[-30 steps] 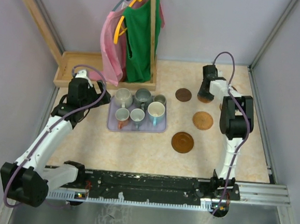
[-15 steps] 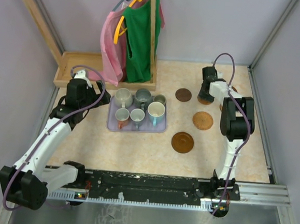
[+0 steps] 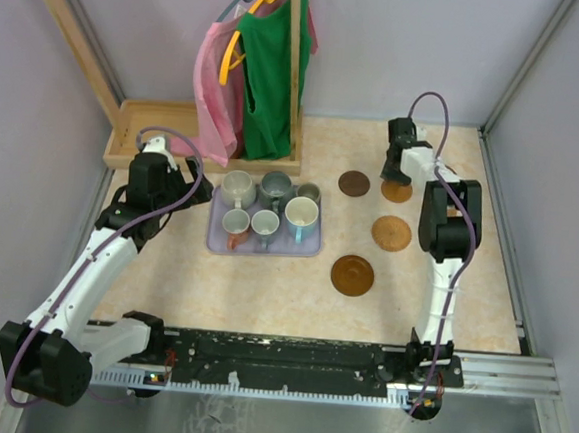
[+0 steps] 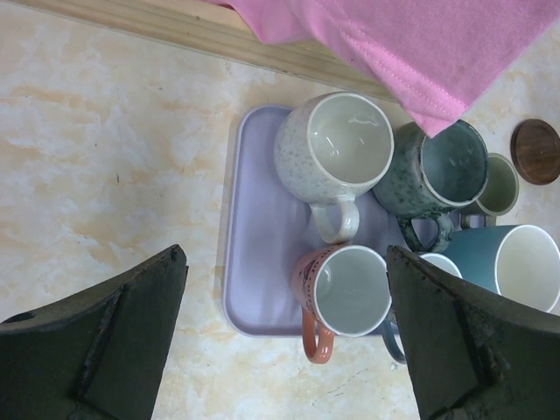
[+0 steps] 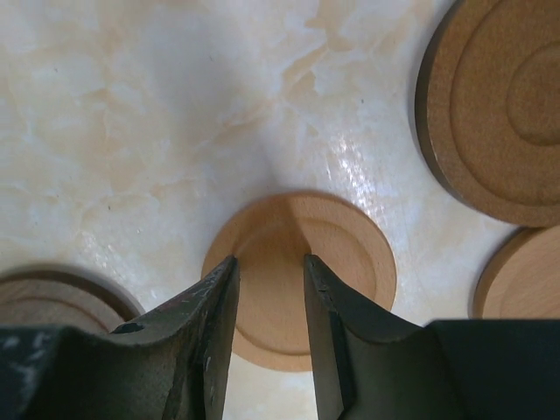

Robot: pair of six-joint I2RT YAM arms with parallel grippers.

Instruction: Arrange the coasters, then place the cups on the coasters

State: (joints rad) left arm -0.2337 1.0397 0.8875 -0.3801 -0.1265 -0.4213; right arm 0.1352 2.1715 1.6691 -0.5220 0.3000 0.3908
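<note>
Right gripper (image 5: pixel 269 259), narrowly parted and empty over the pale round wooden coaster (image 5: pixel 350 262), could skid it into the darker ringed coaster (image 5: pixel 503 105) nearby.

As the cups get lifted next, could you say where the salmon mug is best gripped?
On the salmon mug, probably the left rim wall, beside the bare strip of the lavender tray: one finger inside, one outside, coming straight down. It stands upright, mouth open; other mugs crowd its right and back, and its small handle points toward the near edge.
</note>
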